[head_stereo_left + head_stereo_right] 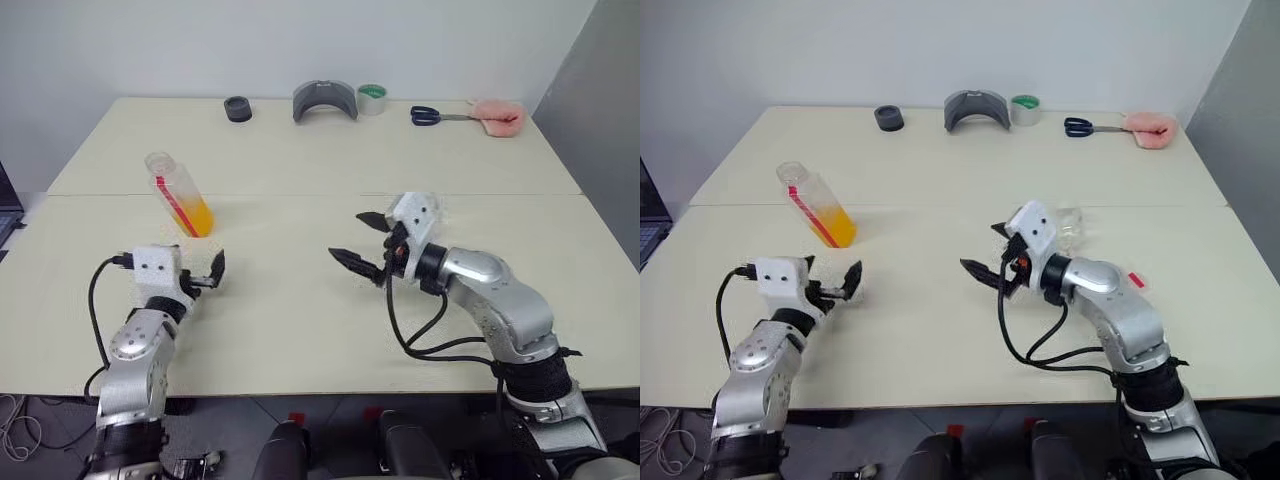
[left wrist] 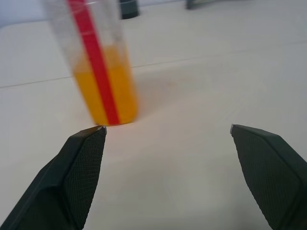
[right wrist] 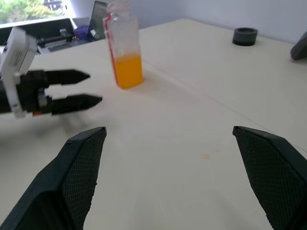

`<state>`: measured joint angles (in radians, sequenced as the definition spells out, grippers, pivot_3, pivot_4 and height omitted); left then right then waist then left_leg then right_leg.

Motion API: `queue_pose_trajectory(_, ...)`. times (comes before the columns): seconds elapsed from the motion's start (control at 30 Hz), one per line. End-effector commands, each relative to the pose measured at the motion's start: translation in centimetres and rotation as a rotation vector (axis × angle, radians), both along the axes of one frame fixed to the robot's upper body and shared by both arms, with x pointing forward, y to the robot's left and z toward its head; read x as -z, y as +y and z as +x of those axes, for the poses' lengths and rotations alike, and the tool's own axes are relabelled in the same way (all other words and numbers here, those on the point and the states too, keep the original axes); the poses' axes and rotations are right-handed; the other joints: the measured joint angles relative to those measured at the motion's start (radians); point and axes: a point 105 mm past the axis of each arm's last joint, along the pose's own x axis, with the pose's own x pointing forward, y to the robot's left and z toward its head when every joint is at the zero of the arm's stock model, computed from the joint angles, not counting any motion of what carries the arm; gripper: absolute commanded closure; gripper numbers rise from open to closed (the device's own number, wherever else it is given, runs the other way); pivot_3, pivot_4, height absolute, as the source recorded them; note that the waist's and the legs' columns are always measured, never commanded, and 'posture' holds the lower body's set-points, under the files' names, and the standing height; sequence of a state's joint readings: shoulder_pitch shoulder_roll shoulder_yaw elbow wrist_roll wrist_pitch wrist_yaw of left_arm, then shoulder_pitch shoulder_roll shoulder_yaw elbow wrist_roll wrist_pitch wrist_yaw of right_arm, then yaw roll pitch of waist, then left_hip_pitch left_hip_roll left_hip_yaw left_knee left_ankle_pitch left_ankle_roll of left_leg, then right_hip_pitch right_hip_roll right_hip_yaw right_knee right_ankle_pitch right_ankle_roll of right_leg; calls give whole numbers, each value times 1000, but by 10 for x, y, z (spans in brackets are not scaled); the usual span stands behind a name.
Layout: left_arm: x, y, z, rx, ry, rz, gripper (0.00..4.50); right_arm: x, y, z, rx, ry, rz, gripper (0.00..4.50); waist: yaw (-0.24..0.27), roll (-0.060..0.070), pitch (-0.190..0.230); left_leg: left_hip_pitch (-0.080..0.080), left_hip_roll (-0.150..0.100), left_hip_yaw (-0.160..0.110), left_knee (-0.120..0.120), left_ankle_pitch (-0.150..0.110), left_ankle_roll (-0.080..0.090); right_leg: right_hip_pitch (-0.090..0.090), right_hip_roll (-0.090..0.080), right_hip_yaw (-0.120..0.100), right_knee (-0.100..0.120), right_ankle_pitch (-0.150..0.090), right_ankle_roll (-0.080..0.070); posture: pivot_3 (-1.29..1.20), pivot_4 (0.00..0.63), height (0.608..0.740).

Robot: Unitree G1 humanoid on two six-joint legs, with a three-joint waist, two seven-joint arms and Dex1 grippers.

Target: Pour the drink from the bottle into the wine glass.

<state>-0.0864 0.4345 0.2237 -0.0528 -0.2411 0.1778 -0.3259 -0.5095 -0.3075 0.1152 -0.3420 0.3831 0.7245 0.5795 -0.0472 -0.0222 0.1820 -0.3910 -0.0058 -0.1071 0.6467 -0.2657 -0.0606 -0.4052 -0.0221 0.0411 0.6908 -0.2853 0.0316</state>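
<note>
The bottle (image 1: 180, 196) stands at the left gripper's (image 1: 205, 277) twelve o'clock, open table (image 1: 290, 310) between; both claws wide and empty (right gripper (image 1: 362, 240) hides the wine glass (image 1: 1070, 228)).

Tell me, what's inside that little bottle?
The bottle holds orange-yellow drink in its lower part; above that it looks empty. A red label strip hides a narrow band of the contents.
</note>
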Motion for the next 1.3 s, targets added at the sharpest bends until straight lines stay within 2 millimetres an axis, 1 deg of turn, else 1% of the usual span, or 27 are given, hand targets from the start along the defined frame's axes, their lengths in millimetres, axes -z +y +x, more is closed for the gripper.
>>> queue_pose_trajectory(0.03,-30,-31,1,183,-69,31,46,-30,-26,1,73,-41,68,0,4,0,0,0,0,1,0,0,0,0,0,0,0,0,0,0,150,740)
queue_pose_trajectory(0.07,-36,-44,3,262,-67,24,46,-35,-43,6,141,-47,55,0,8,0,0,0,0,1,0,0,0,0,0,0,0,0,0,0,150,740)
queue_pose_trajectory(0.1,-40,-52,4,316,-63,20,46,-39,-54,9,187,-49,46,0,14,0,0,-1,0,1,0,0,0,0,0,0,0,0,0,0,150,740)
queue_pose_trajectory(0.2,-46,-72,4,456,-45,36,46,-41,-79,12,222,53,61,0,16,0,0,-2,-1,2,1,0,0,1,0,-1,-2,0,0,0,150,740)
queue_pose_trajectory(0.23,-49,-80,4,510,-43,45,46,-38,-90,16,257,110,55,0,15,0,0,-2,-1,3,0,0,0,1,0,0,-2,0,0,0,150,740)
queue_pose_trajectory(0.33,-57,-98,4,647,-37,69,46,-29,-114,26,317,269,36,0,11,0,0,-2,-1,3,0,0,0,1,1,0,-2,0,0,0,150,740)
queue_pose_trajectory(0.4,-62,-112,0,771,-33,97,46,-23,-130,34,359,367,20,0,9,0,0,-1,0,4,0,0,1,0,2,0,-1,0,0,0,150,740)
queue_pose_trajectory(0.47,-63,-123,-6,877,-38,157,46,-14,-141,41,374,461,-2,0,8,0,0,-1,0,5,0,0,1,0,2,0,-1,0,0,0,150,740)
queue_pose_trajectory(0.57,-63,-133,-14,1008,-10,177,46,-7,-146,48,350,569,-6,0,1,0,0,-1,0,6,0,0,1,0,2,1,-2,0,0,0,150,740)
queue_pose_trajectory(0.73,-58,-142,-20,1123,11,245,46,1,-147,61,317,709,35,0,-5,0,0,-1,0,7,0,0,1,0,2,2,-2,0,0,0,150,740)
queue_pose_trajectory(0.83,-57,-143,-18,1134,8,248,46,8,-146,64,297,767,16,0,-6,0,0,-1,0,6,0,0,1,0,2,1,-2,0,0,0,150,740)
queue_pose_trajectory(0.93,-55,-142,-15,1125,2,255,46,15,-140,65,260,811,-12,0,-7,0,0,-2,0,6,0,0,1,0,2,1,-2,0,0,0,150,740)
queue_pose_trajectory(1.07,-51,-140,-15,1118,0,260,46,28,-137,67,232,840,-94,0,-8,0,0,-2,0,6,0,0,1,0,2,1,-2,0,0,0,150,740)
queue_pose_trajectory(1.3,-47,-137,-17,1102,-6,261,46,33,-127,77,187,847,-144,0,-10,0,0,-1,0,6,0,0,1,-1,2,1,-1,0,0,0,150,740)
